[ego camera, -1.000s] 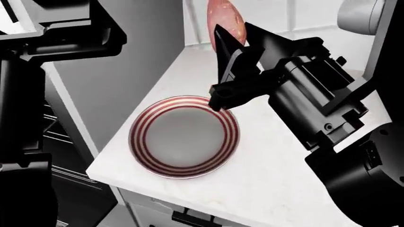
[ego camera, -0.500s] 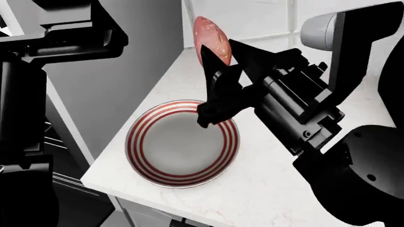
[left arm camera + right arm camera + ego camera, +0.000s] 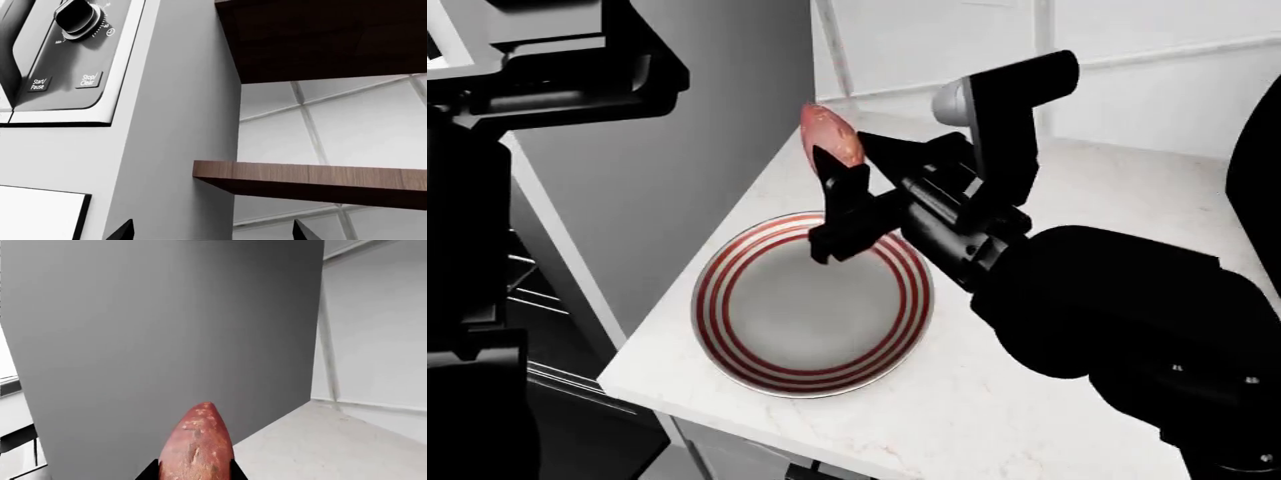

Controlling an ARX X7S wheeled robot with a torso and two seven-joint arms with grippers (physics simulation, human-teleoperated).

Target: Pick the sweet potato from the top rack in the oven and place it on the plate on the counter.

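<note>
the right gripper [image 3: 838, 190] is clamped on the potato [image 3: 831, 137], its black fingers [image 3: 851, 185] pinching the lower half so the tuber stands upright, tip up. from the head view it hangs above the plate [image 3: 737, 340] at about the rim's 12 o'clock edge, clear of the surface; i judge this carry height is meant to clear the rim before lowering toward the grey centre. the right wrist view shows the potato [image 3: 197, 445] held between the fingertips.

the left gripper [image 3: 210, 231] shows only two dark fingertips, well apart, holding nothing, aimed away from the work.

the plate lies flat on the white counter [image 3: 1028, 390] near its corner, beside a grey panel [image 3: 681, 170]. tiled wall behind; the left wrist view shows wooden shelves [image 3: 313, 177] and a control panel [image 3: 73, 55].
</note>
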